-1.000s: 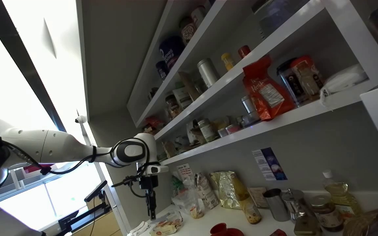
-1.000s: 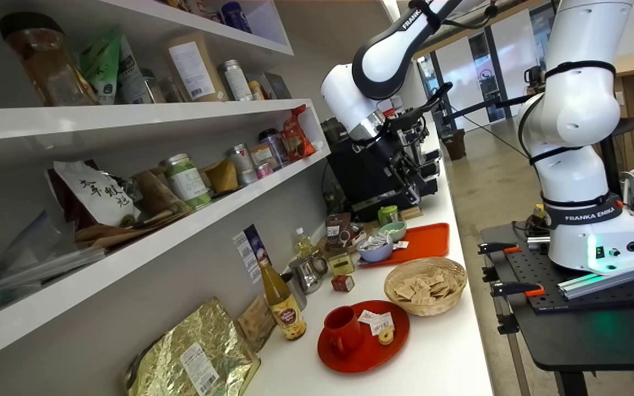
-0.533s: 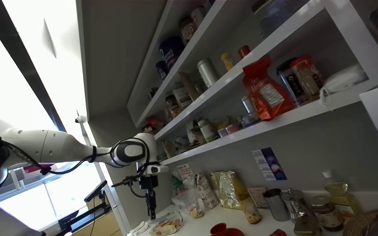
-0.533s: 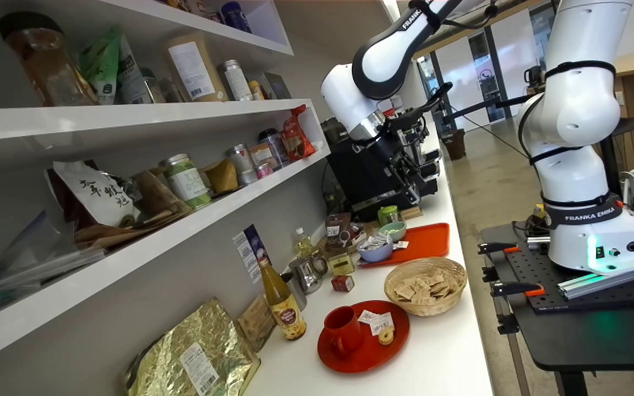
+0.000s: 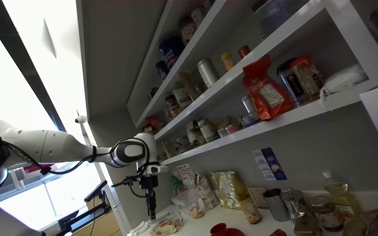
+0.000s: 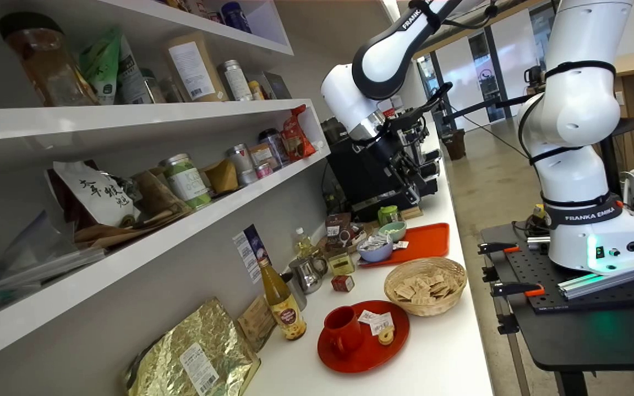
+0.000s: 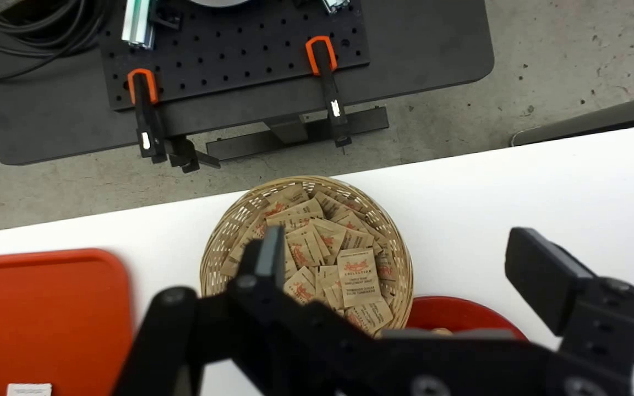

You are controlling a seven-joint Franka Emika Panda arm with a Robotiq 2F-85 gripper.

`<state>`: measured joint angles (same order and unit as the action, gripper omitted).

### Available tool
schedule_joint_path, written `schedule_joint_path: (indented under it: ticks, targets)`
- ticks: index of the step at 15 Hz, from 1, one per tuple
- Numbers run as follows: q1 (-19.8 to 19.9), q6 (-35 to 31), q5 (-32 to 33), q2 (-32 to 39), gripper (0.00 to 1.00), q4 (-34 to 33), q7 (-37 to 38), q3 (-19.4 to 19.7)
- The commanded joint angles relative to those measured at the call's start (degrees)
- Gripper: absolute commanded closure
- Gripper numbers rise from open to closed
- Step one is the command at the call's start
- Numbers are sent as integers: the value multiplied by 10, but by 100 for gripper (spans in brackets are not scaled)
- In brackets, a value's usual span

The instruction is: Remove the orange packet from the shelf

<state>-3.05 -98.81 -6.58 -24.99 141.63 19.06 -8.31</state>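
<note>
Wrist view: the gripper (image 7: 402,269) is spread wide, its two black fingers (image 7: 542,275) well apart, with the white worktop (image 7: 460,214) and part of a wicker basket (image 7: 403,258) showing through the gap. The basket is filled with paper sachets (image 7: 358,278). A red plate (image 7: 465,313), partly hidden by the gripper, sits just beside it; whether the two touch, I cannot tell. An orange tray (image 7: 47,308) shows at the left edge.

In both exterior views the orange packet (image 5: 267,90) is on the shelf (image 5: 307,112), the lowest board of the white unit (image 5: 356,37) above the worktop. It stands at the front edge, taller than its neighbours, with a pale label (image 5: 272,95) on its glossy front. In an exterior view a dark-lidded jar (image 5: 290,80) and a red-lidded jar (image 5: 307,78) stand to the right of it, with a white plastic bag (image 5: 345,78) further along; to its left is a silver tin (image 5: 248,104).

In both exterior views the gripper hangs well apart from the packet, fingers pointing down, at the end of the white arm (image 5: 77,150).

In an exterior view a red mug (image 6: 343,330) stands on the plate along with a cookie (image 6: 386,334) and paper slips (image 6: 381,323). A yellow bottle (image 6: 282,300) stands near the plate, and a gold bag (image 6: 201,352) is by the grey wall (image 6: 130,319). Farther along the worktop are a metal pitcher (image 6: 307,274), a small red box (image 6: 343,283) and a blue bowl (image 6: 376,253).
</note>
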Motion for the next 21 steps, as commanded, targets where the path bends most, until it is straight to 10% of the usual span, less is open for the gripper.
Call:
schedule_joint_path:
  ticks: [1, 7, 21]
  targets:
    - [0, 2, 0, 0, 0, -1, 0, 0]
    - [31, -62, 51, 12, 0, 10, 39, 1]
    - [162, -313, 403, 69, 0, -70, 195, 11]
